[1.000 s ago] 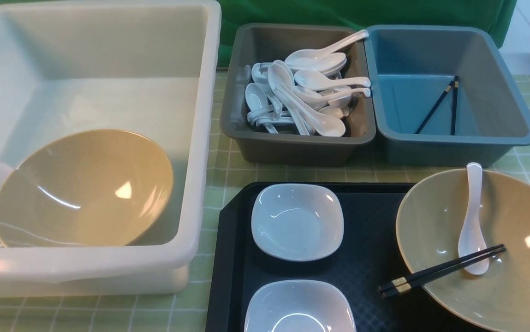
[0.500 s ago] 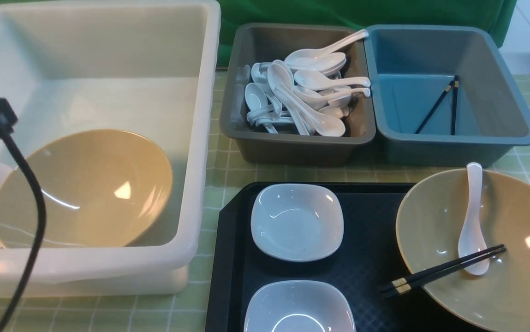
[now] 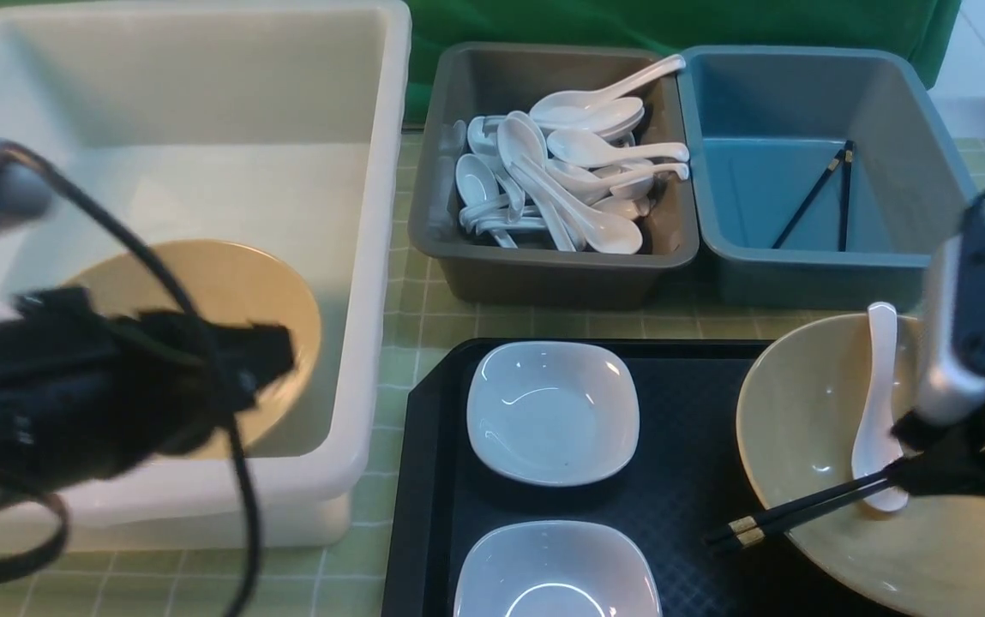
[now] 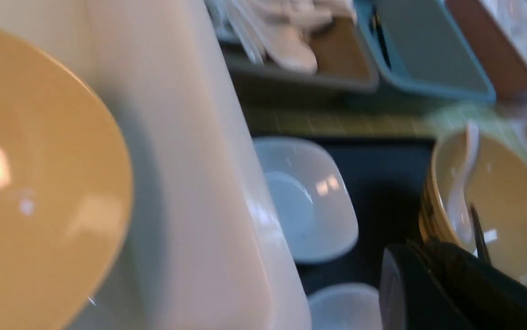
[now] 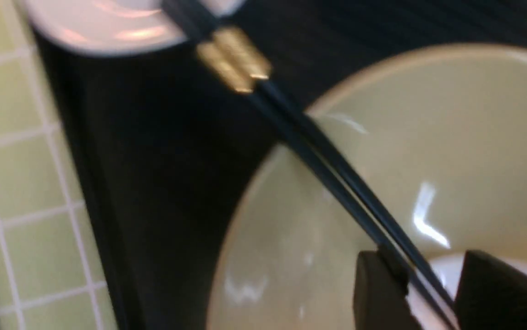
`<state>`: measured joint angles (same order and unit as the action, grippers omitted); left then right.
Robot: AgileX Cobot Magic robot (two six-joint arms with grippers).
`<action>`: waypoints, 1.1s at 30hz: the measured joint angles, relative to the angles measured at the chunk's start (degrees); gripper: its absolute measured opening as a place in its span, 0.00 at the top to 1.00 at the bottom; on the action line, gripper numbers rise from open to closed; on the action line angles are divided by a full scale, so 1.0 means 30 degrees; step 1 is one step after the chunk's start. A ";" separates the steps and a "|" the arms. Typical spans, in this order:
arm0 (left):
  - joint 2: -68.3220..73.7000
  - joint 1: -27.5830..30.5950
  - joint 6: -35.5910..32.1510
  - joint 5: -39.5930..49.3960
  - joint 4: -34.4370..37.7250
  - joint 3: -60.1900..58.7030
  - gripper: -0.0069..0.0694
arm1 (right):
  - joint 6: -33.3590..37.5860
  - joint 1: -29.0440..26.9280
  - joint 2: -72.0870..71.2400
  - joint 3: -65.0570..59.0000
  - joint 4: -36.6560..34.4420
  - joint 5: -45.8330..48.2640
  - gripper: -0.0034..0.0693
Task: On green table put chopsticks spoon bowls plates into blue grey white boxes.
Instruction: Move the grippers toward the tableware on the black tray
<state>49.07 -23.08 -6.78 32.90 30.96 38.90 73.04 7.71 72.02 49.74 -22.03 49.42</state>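
Chopsticks, a slim black pair with gold bands (image 3: 809,507), lie across the rim of the wide glossy tan bowl (image 3: 801,386), their tips over the white soup spoon (image 3: 876,403) inside that bowl. The right gripper (image 5: 428,288) straddles them, jaws apart, clamping nothing. The left gripper (image 3: 265,356), clenched, hangs well left of the bowl. An off-centre squeeze may pinch one stick or snag the spoon.
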 joint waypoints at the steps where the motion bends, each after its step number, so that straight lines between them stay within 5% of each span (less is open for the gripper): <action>1: 0.0082 -0.0028 0.0000 0.0000 0.0000 0.0000 0.91 | 0.0346 0.0141 0.0140 0.0000 0.0000 -0.0077 0.60; 12: 0.1735 -0.0109 -0.2173 0.1958 0.1466 0.0000 0.91 | 0.3659 0.1279 0.2019 0.0352 0.1053 -0.0905 0.49; 28: 0.1735 -0.0109 -0.2487 0.1747 0.1519 0.0000 0.91 | 0.4574 0.2263 0.4478 0.0374 0.1387 -0.1536 0.50; 33: 0.1735 -0.0109 -0.2487 0.1747 0.1519 0.0000 0.91 | 0.4574 0.2263 0.4534 0.0374 0.1414 -0.1616 0.57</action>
<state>54.28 -23.41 -14.24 38.14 35.52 38.90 86.77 14.50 85.62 50.87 -17.79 44.57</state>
